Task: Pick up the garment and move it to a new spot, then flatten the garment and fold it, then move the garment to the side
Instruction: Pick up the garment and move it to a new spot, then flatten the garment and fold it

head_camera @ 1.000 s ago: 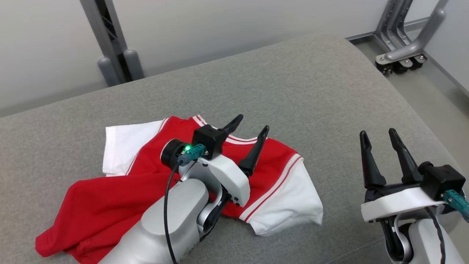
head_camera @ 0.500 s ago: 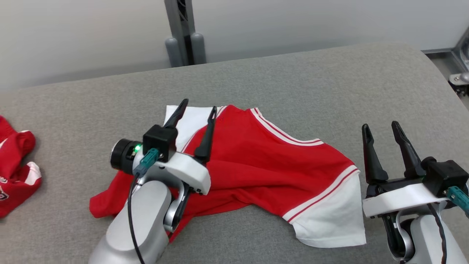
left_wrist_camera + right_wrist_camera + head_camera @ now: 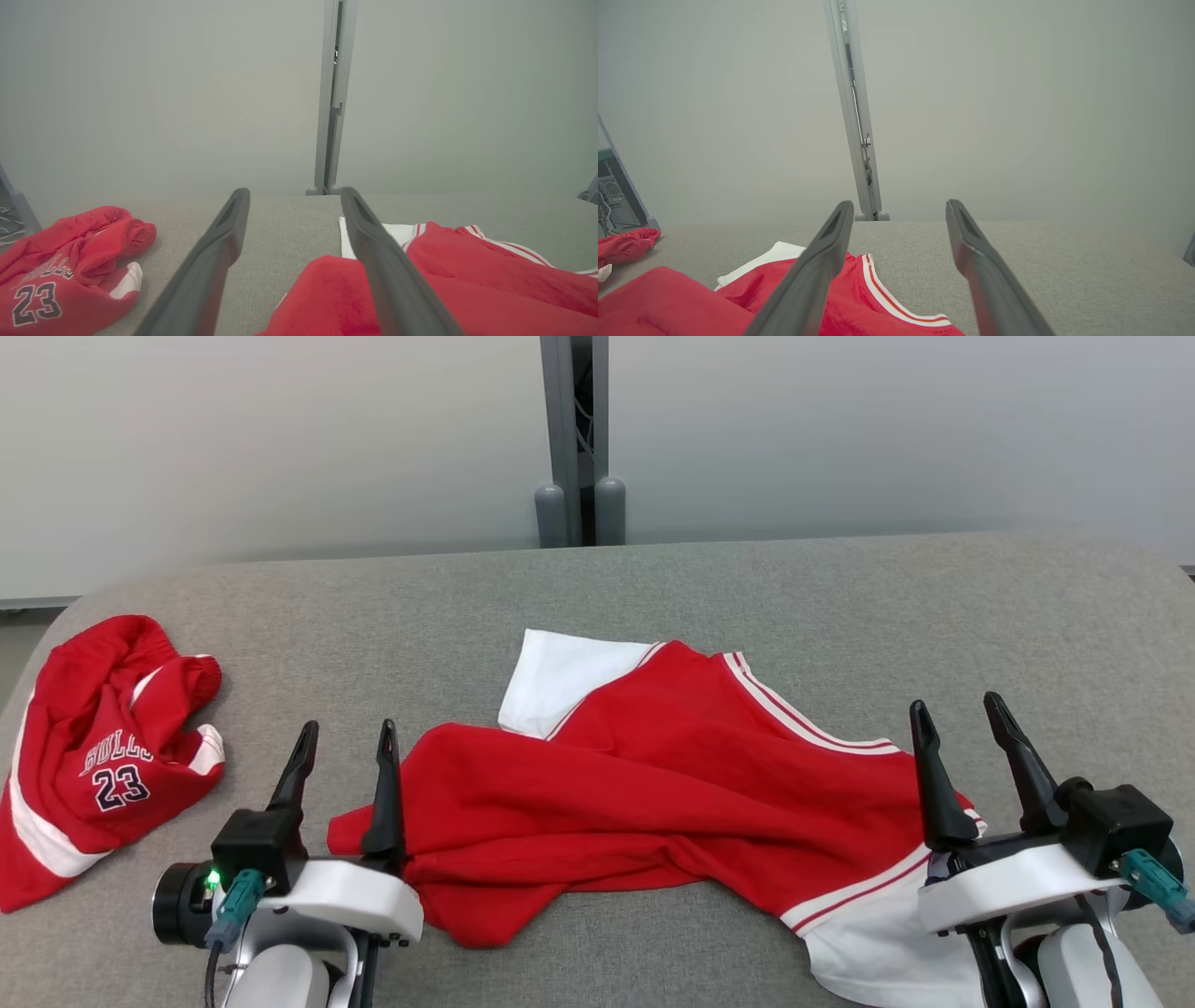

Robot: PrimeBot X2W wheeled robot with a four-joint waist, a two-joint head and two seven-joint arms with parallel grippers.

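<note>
Red garment spans from left claw to right claw.

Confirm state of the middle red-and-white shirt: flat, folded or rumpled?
Rumpled, neither flat nor folded. The shirt lies bunched, its red body twisted into ridges.

Even soft light; wrist views perhaps hazy.

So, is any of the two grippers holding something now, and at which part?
Nothing is held. The left gripper and the right gripper are both open and empty; the red and white garment lies crumpled on the grey surface.
</note>
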